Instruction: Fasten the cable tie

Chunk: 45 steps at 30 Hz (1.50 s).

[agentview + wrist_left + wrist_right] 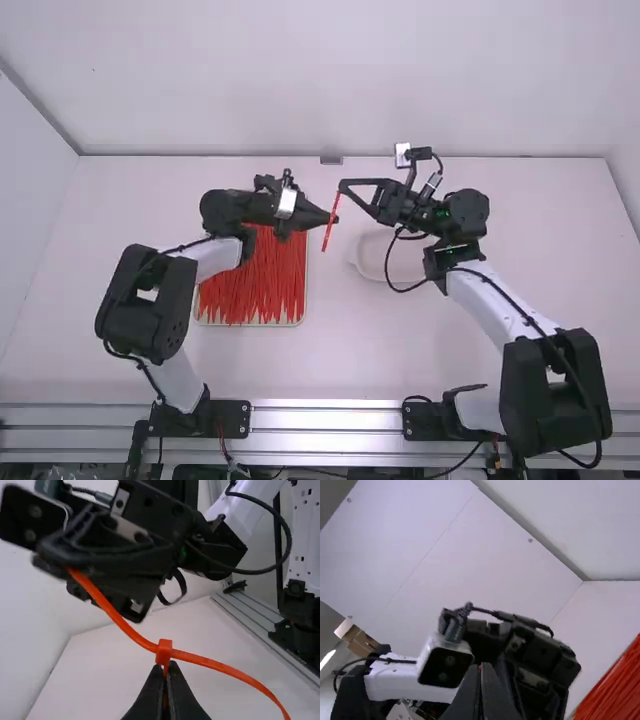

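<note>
links (500, 305): white | joints (145, 305): black | jaws: black, tapered | cable (386, 262): black, looped | light (437, 211): green, perhaps LED

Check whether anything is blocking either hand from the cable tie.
Nothing visible does. The left hand is shut on the cable tie just under its head, and the right hand holds the strap's other end. Both meet in the air above the table, beside the tray of spare ties.
</note>
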Tool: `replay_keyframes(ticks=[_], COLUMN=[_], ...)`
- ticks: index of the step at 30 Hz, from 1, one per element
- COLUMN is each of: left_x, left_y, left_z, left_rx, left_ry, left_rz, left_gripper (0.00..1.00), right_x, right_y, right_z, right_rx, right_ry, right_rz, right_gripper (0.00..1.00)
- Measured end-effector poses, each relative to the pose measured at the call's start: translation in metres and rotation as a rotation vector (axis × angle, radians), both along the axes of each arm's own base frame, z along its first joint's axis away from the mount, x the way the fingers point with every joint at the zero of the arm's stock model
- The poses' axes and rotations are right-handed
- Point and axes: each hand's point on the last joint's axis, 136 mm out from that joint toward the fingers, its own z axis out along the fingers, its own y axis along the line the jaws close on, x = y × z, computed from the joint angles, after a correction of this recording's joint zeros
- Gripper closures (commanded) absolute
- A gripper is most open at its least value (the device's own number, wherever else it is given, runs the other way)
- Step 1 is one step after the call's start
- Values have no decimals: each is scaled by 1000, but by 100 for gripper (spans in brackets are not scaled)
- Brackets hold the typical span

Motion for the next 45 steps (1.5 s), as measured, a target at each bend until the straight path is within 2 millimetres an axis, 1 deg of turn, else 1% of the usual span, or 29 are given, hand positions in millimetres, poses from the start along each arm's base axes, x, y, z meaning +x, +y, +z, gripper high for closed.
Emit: replay_keyframes(ticks=[3, 4, 7, 11, 14, 17, 18, 19, 21, 22, 24, 33, 38, 45], left_x=[-3, -4, -8, -10, -14, -18, -24, -27, -36, -38, -41, -42, -42, -42], left_y=[0, 0, 1, 1, 2, 3, 4, 4, 6, 6, 7, 7, 7, 7], left_z=[-10, -11, -24, -31, -36, -40, -47, -50, -60, -63, -65, -66, -66, -66], left_rx=[0, 1, 4, 3, 7, 14, 31, 38, 58, 63, 68, 71, 72, 71], left_ry=[17, 17, 33, 42, 48, 56, 73, 84, 105, 109, 107, 101, 102, 102], left_rz=[6, 6, 12, 23, 21, 14, -8, -18, -44, -52, -62, -69, -70, -69], left_gripper=[99, 99, 99, 99, 99, 99, 99, 99, 99, 99, 99, 99, 99, 99], right_x=[2, 2, 2, 2, 5, 8, 14, 15, 22, 23, 24, 24, 26, 26], right_y=[-6, -7, -12, -14, -20, -26, -33, -35, -46, -49, -50, -50, -55, -57], right_z=[-1, -1, -1, 6, 22, 30, 41, 45, 65, 71, 77, 77, 77, 76], right_rx=[-3, -3, -9, -13, -7, -2, 10, 15, 35, 41, 48, 49, 46, 43], right_ry=[10, 12, 18, 3, -32, -45, -69, -77, -125, -140, -148, -149, -150, -150], right_rz=[0, 1, 7, 21, 12, 1, -31, -41, -87, -101, -109, -111, -122, -123], right_gripper=[100, 100, 100, 100, 100, 100, 100, 100, 100, 100, 100, 100, 100, 100])
